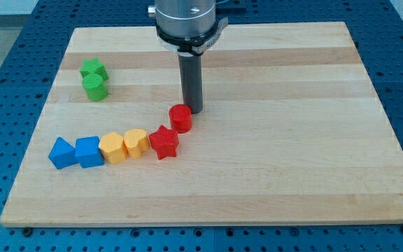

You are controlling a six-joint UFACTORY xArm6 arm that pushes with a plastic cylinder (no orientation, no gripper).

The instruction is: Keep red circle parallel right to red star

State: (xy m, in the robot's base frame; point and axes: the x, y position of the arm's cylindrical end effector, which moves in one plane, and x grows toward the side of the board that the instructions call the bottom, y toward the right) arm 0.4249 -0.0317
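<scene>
The red circle (180, 117) is a short red cylinder near the middle of the wooden board (292, 140). The red star (164, 143) lies just below and left of it, touching it. My tip (192, 110) stands just to the upper right of the red circle, close against its edge. The rod rises straight up to the arm's silver mount at the view's top.
A row runs left from the red star: yellow heart (136, 143), orange block (112, 148), blue cube (89, 151), blue triangle (61, 152). A green star (94, 69) and a green cylinder (95, 87) sit at the upper left. Blue perforated table surrounds the board.
</scene>
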